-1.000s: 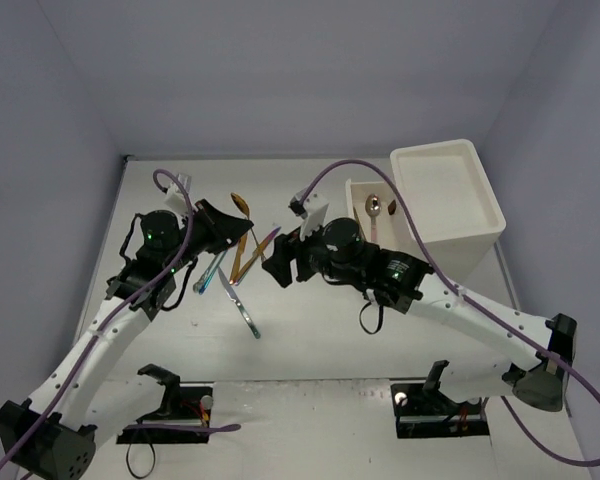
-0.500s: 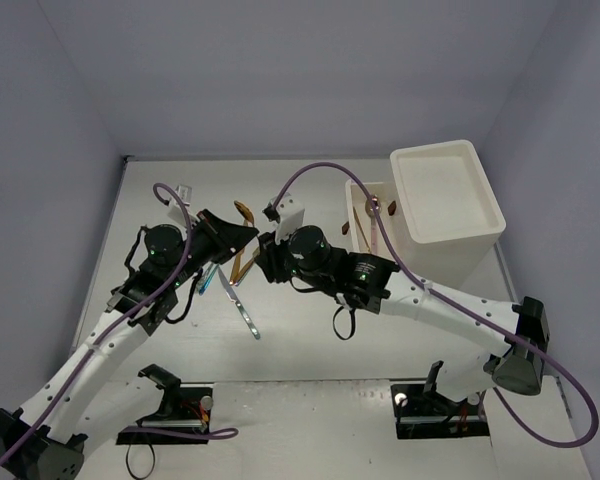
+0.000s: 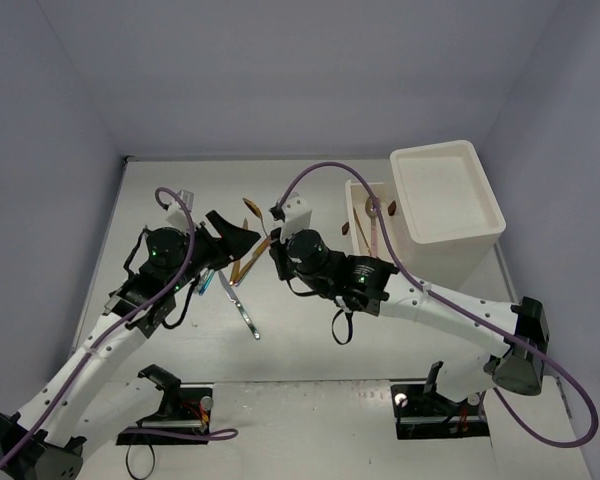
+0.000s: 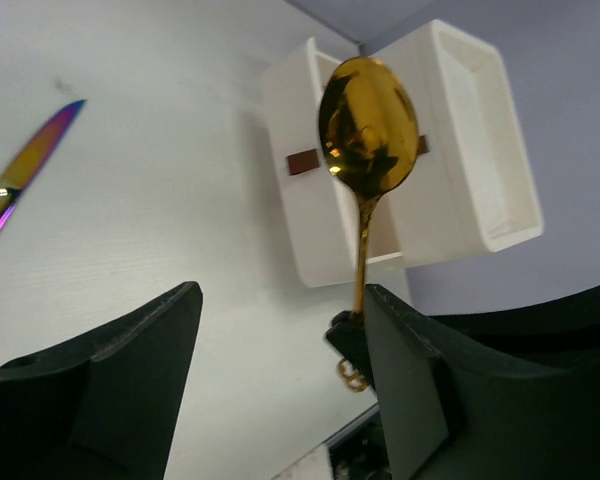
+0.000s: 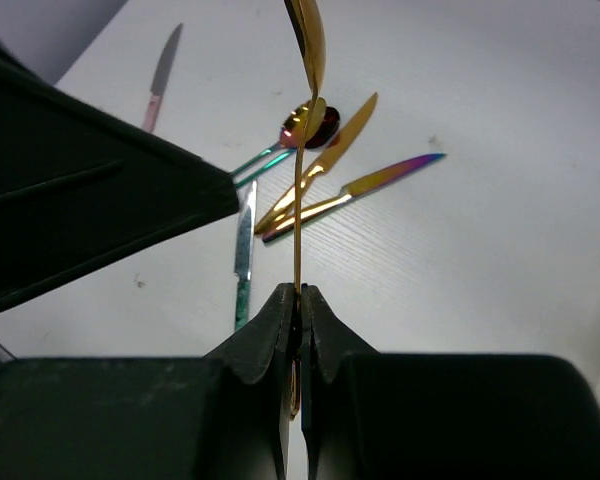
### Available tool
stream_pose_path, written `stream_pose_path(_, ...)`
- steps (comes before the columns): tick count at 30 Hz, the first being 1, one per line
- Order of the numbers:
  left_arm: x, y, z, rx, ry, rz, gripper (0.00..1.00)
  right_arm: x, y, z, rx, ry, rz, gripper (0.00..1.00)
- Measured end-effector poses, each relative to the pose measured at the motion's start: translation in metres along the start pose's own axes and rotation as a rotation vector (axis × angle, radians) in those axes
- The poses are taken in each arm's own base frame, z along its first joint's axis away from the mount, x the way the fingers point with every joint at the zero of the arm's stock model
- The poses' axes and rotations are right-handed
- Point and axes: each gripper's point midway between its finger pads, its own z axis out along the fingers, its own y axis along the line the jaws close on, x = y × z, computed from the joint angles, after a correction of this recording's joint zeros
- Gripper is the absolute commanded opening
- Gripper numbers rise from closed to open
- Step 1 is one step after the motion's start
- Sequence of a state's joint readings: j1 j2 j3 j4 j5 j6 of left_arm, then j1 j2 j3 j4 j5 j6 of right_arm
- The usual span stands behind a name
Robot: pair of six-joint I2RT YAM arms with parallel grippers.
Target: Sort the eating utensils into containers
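the right gripper [image 5: 300, 292] was clamped shut on the thin handle of a gold spoon [image 5: 308, 45]. its two fingers were pressed together at lower centre of the right wrist view, and the spoon stood up out of them toward the top edge, clear of the table [image 5: 480, 250].

in the left wrist view the spoon rose bowl-up right of centre, between the spread fingers of the left gripper [image 4: 280, 295], which stood open. whether the handle brushed the finger on the right of that frame, i could not tell.

seen from above, both grippers met just left of centre, tips near each other.

more utensils lay on the table beneath. in the right wrist view a gold knife [image 5: 325, 165], a knife with a rainbow blade [image 5: 380, 178] and a spoon with a dark red bowl [image 5: 315, 125] were bunched above centre. a blue-green knife [image 5: 242, 250] lay just below them, and a pinkish knife [image 5: 160, 85] lay apart at upper left. in the overhead view a silver knife [image 3: 243, 312] lay alone below the grippers.

the white drawer unit [image 3: 445, 195] sat at upper right of the overhead view. an open drawer [image 3: 365, 186] stuck out on its left side, holding a pink-handled spoon [image 3: 373, 210] and at least one gold piece.
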State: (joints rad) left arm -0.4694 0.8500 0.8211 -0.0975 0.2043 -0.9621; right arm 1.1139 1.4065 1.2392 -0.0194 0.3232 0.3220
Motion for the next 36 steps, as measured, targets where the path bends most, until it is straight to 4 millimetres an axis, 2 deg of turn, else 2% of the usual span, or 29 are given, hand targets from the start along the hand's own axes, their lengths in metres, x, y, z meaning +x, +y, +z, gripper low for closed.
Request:
stream_pose_path(3, 0.004, 0.017, -0.007, -0.066, 0.007, 0.068, 0.64, 0.006, -0.016, 0.001, 0.061, 0.017, -0.007, 0.0)
stream_pose_path(5, 0.005, 0.03, -0.014, -0.115, 0.007, 0.131, 0.64, 0.008, -0.033, 0.003, 0.105, 0.032, -0.004, 0.0)
stream_pose_path(9, 0.006, 0.055, -0.031, -0.218, 0.019, 0.256, 0.64, 0.015, -0.085, 0.003, 0.217, 0.06, 0.024, 0.0)
stream_pose_path(13, 0.01, 0.082, -0.048, -0.318, 0.058, 0.386, 0.64, 0.019, -0.144, -0.006, 0.344, 0.078, 0.053, 0.0)
stream_pose_path(17, 0.016, 0.097, -0.058, -0.366, 0.102, 0.458, 0.64, 0.021, -0.184, -0.013, 0.416, 0.088, 0.075, 0.0)
stream_pose_path(24, 0.038, 0.126, -0.063, -0.424, 0.193, 0.503, 0.64, 0.043, -0.244, -0.019, 0.526, 0.161, 0.101, 0.0)
stream_pose_path(26, 0.041, 0.13, -0.063, -0.435, 0.212, 0.509, 0.64, 0.047, -0.254, -0.018, 0.545, 0.176, 0.105, 0.01)
stream_pose_path(32, 0.042, 0.135, -0.062, -0.449, 0.236, 0.544, 0.64, 0.062, -0.265, -0.012, 0.544, 0.231, 0.097, 0.35)
stream_pose_path(34, 0.043, 0.139, -0.061, -0.462, 0.252, 0.559, 0.64, 0.065, -0.264, -0.01, 0.532, 0.243, 0.094, 0.42)
stream_pose_path(36, 0.044, 0.144, -0.059, -0.477, 0.269, 0.573, 0.64, 0.065, -0.263, -0.009, 0.519, 0.247, 0.092, 0.45)
